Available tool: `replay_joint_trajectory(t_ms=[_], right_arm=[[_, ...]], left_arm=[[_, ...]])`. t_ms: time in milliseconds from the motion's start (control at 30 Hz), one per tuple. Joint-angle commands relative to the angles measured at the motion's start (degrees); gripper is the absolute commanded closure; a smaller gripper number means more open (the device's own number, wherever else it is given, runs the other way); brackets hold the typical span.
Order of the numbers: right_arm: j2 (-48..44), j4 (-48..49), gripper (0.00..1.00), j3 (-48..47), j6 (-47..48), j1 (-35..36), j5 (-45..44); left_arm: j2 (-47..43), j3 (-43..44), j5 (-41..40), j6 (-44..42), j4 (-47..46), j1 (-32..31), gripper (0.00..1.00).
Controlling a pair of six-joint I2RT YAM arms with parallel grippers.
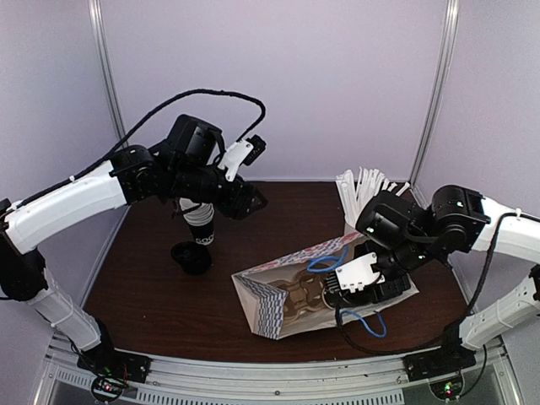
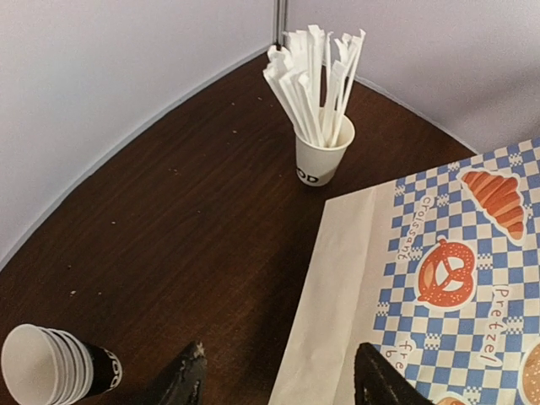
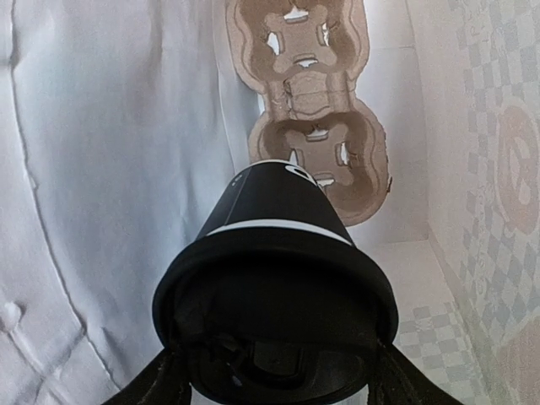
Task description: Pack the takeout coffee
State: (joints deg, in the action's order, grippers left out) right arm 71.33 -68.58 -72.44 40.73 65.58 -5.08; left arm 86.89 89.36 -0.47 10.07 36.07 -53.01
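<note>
Black-lidded small paper cup, the takeout coffee (image 3: 278,278), fills the near field of the right wrist view, lid toward the lens and base pointing deeper into the bag. Right end effector (image 3: 272,381) is clamped on it at the lid end, one finger showing at each side. Cup sits inside the blue-and-white checkered paper bag (image 1: 274,308), which stands upright on the dark brown tabletop (image 1: 152,295). Beyond the cup's base lies a moulded brown pulp cup carrier (image 3: 314,110), further in. Cup looks clear of it, though contact is hard to judge.

Left end effector (image 2: 283,381) hangs above the tabletop, fingers apart, nothing between them. Below it is a stack of lidless black paper cups with white insides (image 2: 51,364). Further off stands a white paper cup of white wrapped sticks (image 2: 321,156).

Step in hand, my reading: seat the coffee in a carrier well. To do it well:
- Line the base on the nearer round well, not the ridge between wells.
- Advance slowly down into the bag.
- Avoid dragging the thin paper walls.
- Let go only once the base is bedded.

Risk: with the bag standing upright, a loose cup could tip or weep at the lid.
</note>
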Motion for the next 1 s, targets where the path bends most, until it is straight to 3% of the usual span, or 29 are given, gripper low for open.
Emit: replay_joint_trajectory(t_ms=[0, 167, 733, 967], right_arm=[[-0.6, 0.4, 0.33, 0.5, -0.1, 0.0, 2.1], [-1.2, 0.1, 0.34, 1.5, -0.4, 0.7, 4.5], [2.1, 8.2, 0.35, 0.5, -2.1, 1.0, -4.9], [0.9, 4.8, 0.36, -0.3, -0.2, 1.1, -3.7]], left_arm=[[0.8, -3.6, 7.0, 4.7, -7.7, -0.6, 0.40], [2.1, -6.8, 11.3, 7.8, -11.5, -1.3, 0.42], [4.7, -12.4, 15.2, 12.1, -18.6, -3.1, 0.44], [4.4, -13.4, 18.2, 13.2, -22.2, -4.3, 0.45]])
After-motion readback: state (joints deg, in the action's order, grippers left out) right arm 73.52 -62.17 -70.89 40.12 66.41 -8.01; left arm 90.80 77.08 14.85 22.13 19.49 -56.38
